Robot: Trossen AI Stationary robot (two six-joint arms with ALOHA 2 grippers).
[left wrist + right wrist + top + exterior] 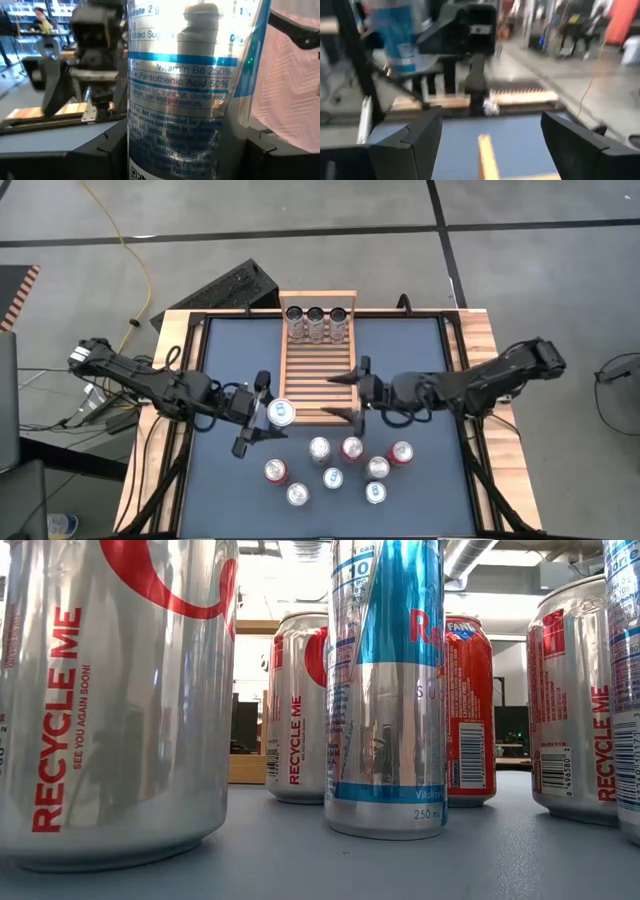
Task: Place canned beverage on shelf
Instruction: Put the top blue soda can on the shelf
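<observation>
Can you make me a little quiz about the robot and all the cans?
1. How many cans already stand on the shelf?
2. True or false: the left gripper is holding a blue and silver can.
3. Which is empty, A the left gripper or B the right gripper?

Key
1. Three cans, in a row at the shelf's far end.
2. True. The can sits between its fingers beside the shelf's near left corner, and it fills the left wrist view.
3. B. The right gripper's fingers are spread open over the shelf's near right part, with nothing between them.
</observation>
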